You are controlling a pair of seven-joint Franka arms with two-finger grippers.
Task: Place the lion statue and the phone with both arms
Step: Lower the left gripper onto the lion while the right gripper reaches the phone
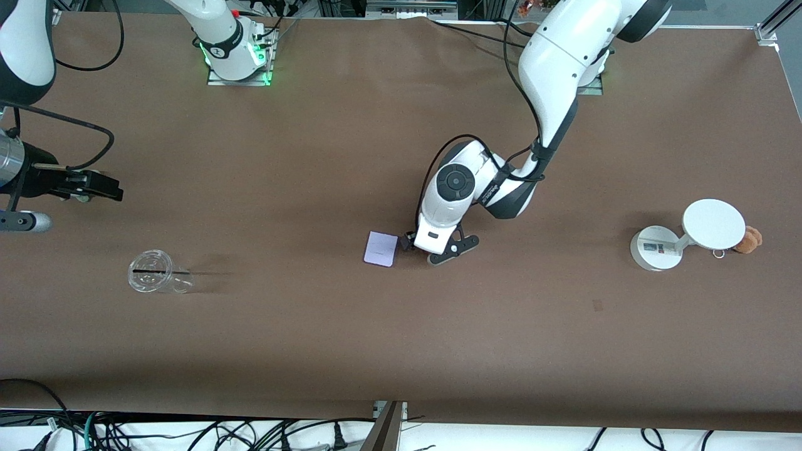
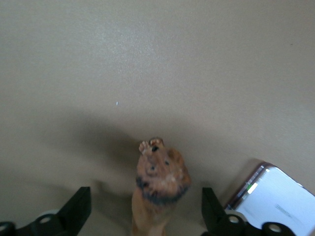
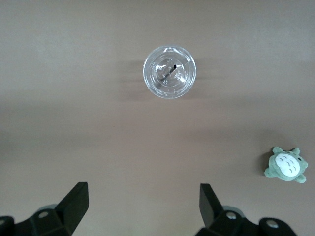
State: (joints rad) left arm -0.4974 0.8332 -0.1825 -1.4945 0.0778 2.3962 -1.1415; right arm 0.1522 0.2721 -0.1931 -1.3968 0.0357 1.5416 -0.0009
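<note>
The lion statue (image 2: 160, 189), reddish-brown with a dark mane, stands on the table between the fingers of my left gripper (image 2: 145, 195). The fingers are open and clear of it on both sides. In the front view my left gripper (image 1: 437, 246) is low over the middle of the table and hides the lion. The phone (image 1: 381, 248), a pale lavender slab, lies flat on the table just beside it, toward the right arm's end, and also shows in the left wrist view (image 2: 278, 204). My right gripper (image 1: 108, 188) is open and empty, up over the right arm's end of the table.
A clear lidded cup (image 1: 153, 273) with a straw stands below the right gripper; it shows in the right wrist view (image 3: 169, 72), with a grey-green plush (image 3: 286, 165) near it. A white two-disc stand (image 1: 683, 235) and an orange-brown plush (image 1: 749, 240) are at the left arm's end.
</note>
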